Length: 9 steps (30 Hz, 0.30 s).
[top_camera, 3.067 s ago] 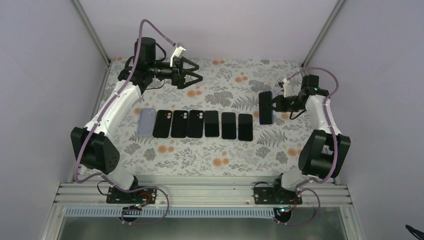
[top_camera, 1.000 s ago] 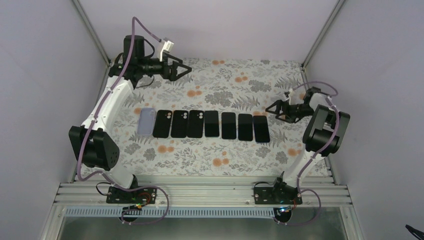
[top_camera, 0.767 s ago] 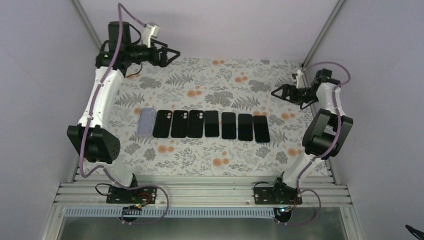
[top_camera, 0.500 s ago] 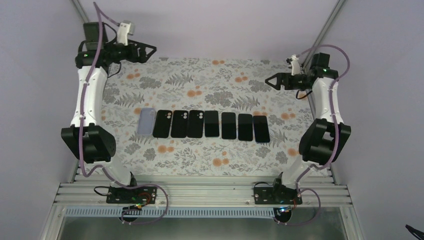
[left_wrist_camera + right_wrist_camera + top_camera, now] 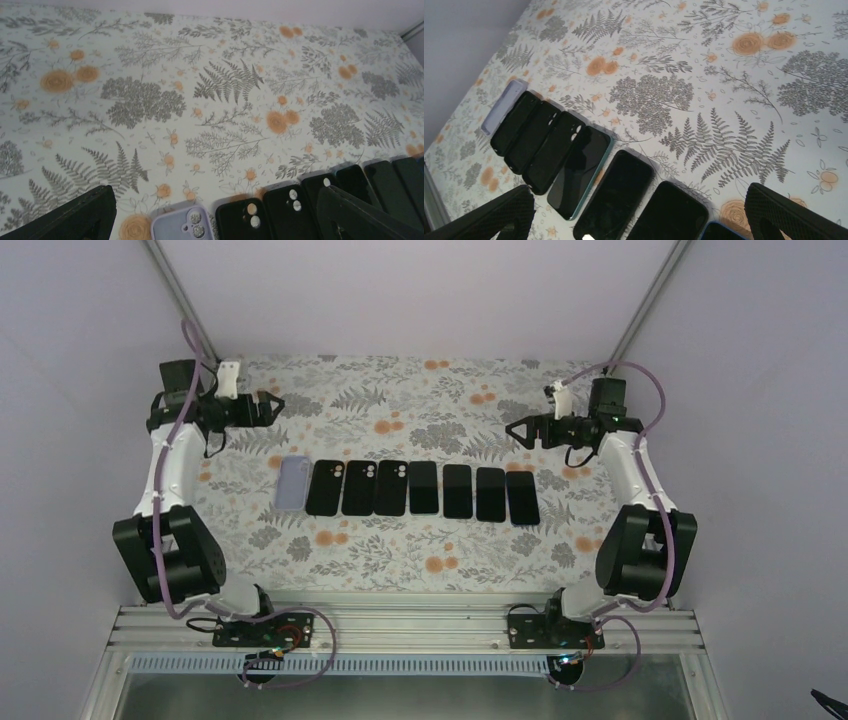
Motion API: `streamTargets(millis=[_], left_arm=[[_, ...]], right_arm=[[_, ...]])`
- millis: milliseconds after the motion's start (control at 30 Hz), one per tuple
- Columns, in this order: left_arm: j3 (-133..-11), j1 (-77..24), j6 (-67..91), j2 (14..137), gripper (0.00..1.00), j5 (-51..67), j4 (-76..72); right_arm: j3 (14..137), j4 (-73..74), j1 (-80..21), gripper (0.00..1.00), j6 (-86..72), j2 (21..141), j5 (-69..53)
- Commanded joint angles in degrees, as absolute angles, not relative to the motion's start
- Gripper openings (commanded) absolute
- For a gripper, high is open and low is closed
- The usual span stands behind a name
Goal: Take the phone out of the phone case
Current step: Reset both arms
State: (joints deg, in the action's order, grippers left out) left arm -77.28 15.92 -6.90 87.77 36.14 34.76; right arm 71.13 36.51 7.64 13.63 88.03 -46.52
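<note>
one row of eight on flowered table (image 5: 450, 550): lilac phone case (image 5: 292, 483) at left end, three black cases (image 5: 358, 488) touching side by side, then four phones (image 5: 490, 494), dark faces up. left gripper (image 5: 276, 408) and right gripper (image 5: 517, 433) spread wide, empty, near far corners.

Unbroken row of phones and cases (image 5: 410, 488) side by side across mid-frame, barring the tabletop (image 5: 440, 390) centre, open floral surface above and below it, left gripper (image 5: 270, 408) at upper left, right gripper (image 5: 518, 431) at upper right, walls (image 5: 80, 390) hemming both sides
</note>
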Motion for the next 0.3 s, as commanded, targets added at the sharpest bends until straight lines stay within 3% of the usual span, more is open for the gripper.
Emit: streamTargets(millis=[0, 267], left_arm=[[-71.01, 16.17, -8.07, 82.96, 1.0, 32.83, 27.19], [-69.26, 16.32, -8.12, 82.91, 1.0, 32.48, 26.1]], right_arm=[[70.32, 31.59, 7.89, 0.99, 13.47, 86.09, -44.26], [71.24, 32.16, 7.88, 0.99, 12.84, 84.66, -43.59]])
